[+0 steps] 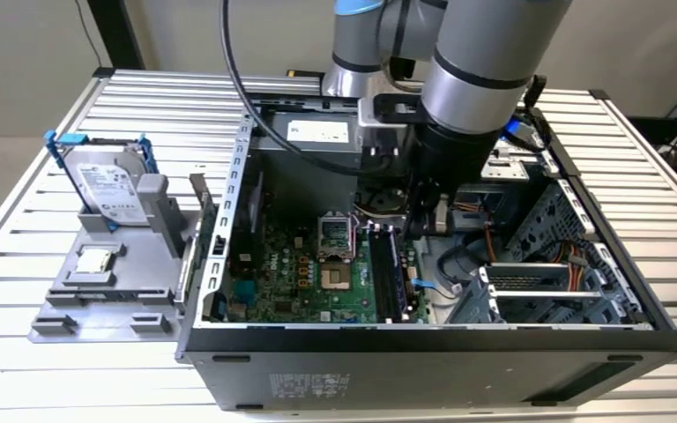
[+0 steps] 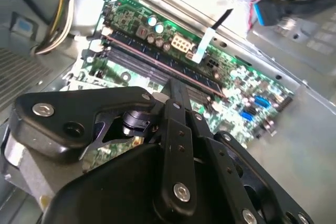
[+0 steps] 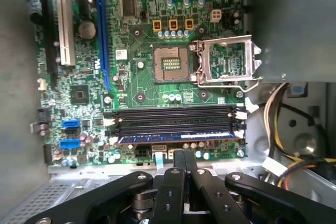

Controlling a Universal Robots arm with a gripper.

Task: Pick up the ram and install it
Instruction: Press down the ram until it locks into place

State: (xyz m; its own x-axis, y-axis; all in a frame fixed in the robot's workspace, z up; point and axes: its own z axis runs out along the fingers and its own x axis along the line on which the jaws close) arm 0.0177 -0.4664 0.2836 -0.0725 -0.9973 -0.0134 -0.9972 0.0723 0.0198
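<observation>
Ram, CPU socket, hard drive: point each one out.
ram (image 3: 176,139), first wrist view, middle of its long edge.
CPU socket (image 3: 175,62), first wrist view, centre of its contact field.
hard drive (image 1: 113,187), exterior view, its labelled face.

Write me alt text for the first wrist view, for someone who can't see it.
The black gripper, fingers together, hangs just off the edge of a green motherboard beside its memory slots. The ram, a blue-edged stick, sits in the slot nearest the gripper. Beyond the slots, the processor socket lies open.

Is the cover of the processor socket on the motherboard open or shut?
Open. In the first wrist view the metal cover lies flipped aside next to the socket, and the socket's contact field is bare.
</observation>
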